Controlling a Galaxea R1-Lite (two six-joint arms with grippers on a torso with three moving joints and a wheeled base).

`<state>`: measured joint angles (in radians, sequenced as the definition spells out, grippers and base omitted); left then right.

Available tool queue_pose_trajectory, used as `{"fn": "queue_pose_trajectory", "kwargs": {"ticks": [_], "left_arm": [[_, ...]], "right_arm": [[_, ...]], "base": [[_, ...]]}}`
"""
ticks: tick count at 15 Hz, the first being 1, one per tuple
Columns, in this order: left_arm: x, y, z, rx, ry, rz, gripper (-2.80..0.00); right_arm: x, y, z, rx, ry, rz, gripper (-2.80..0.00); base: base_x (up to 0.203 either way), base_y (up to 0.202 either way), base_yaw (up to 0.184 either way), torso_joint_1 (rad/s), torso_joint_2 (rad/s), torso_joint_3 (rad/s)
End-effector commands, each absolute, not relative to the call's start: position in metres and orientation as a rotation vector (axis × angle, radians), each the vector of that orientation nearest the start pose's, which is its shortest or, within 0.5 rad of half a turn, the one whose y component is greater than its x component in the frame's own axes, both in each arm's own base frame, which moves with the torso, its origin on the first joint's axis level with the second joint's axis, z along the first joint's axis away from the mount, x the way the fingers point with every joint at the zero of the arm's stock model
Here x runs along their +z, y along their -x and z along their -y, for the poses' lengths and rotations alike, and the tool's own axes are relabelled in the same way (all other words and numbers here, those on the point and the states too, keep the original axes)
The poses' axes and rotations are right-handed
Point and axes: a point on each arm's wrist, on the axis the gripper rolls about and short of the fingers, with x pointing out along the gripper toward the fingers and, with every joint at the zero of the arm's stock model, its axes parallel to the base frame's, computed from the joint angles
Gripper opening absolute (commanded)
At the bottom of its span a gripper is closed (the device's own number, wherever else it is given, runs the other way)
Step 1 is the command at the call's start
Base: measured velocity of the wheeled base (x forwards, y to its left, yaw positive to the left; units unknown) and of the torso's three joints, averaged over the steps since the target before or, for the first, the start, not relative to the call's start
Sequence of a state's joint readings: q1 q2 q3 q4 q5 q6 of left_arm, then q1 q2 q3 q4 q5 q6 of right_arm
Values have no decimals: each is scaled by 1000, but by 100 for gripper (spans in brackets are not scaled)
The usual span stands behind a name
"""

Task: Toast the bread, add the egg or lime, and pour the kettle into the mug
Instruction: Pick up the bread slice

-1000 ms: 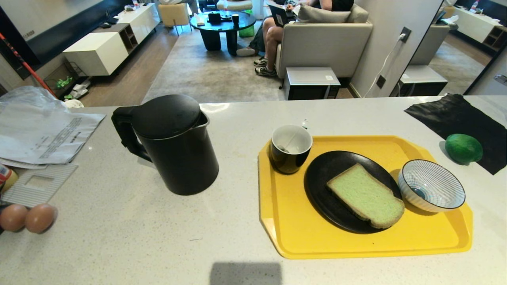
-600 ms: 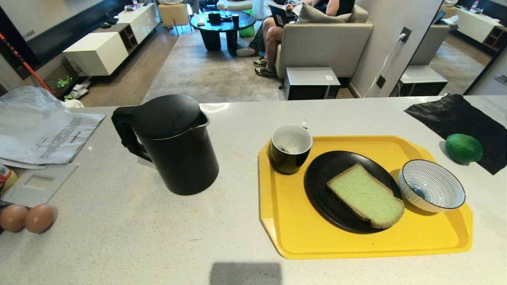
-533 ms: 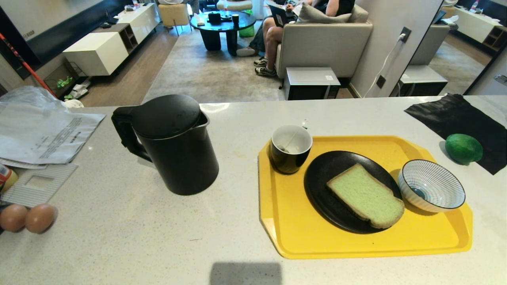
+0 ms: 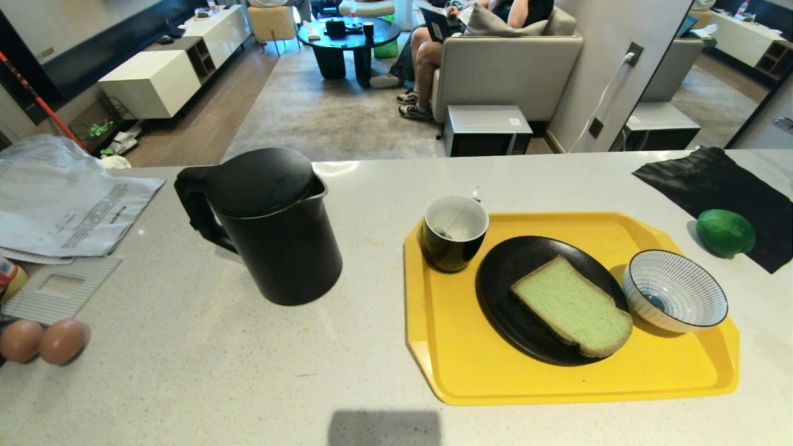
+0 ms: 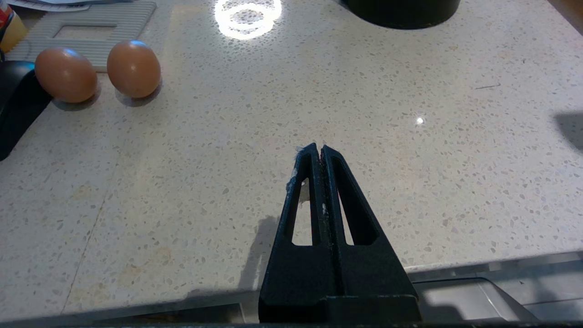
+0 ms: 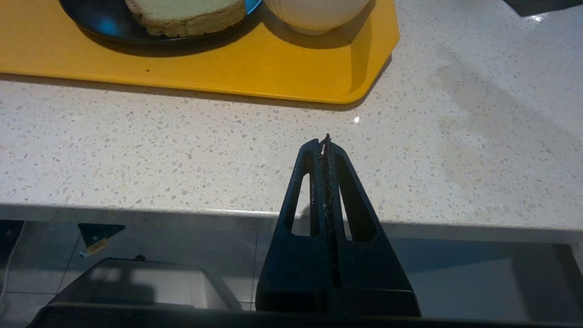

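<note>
Both arms parked at the counter's near edge, left gripper [image 5: 317,150] and right gripper [image 6: 322,142] pressed together and empty, with the thick pale green bread slice [image 4: 571,307] lying on its black plate [image 4: 503,279] closer to the right one, long axis diagonal.

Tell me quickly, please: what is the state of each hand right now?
Left hand: closed, holding nothing, above the counter.
Right hand: closed, holding nothing, at the counter's edge near the yellow tray.
</note>
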<state>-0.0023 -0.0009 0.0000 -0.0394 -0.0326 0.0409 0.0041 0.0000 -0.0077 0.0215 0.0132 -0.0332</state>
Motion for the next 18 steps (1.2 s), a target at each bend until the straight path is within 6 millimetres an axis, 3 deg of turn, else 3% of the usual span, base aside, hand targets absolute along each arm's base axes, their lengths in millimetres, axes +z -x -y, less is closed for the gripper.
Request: {"fn": "queue_pose_trajectory", "kwargs": {"ticks": [1, 13, 18], "left_arm": [[75, 22, 1, -33, -42, 25, -280], [75, 22, 1, -36, -42, 25, -280], [75, 22, 1, -33, -42, 25, -280]], "right_arm": [[75, 23, 0, 19, 34, -14, -280], [79, 24, 0, 20, 87, -8, -280], [77, 27, 1, -27, -28, -69, -280]], "base": [[0, 0, 0, 0, 0, 0], [0, 0, 0, 0, 0, 0], [0, 0, 0, 0, 0, 0]]}}
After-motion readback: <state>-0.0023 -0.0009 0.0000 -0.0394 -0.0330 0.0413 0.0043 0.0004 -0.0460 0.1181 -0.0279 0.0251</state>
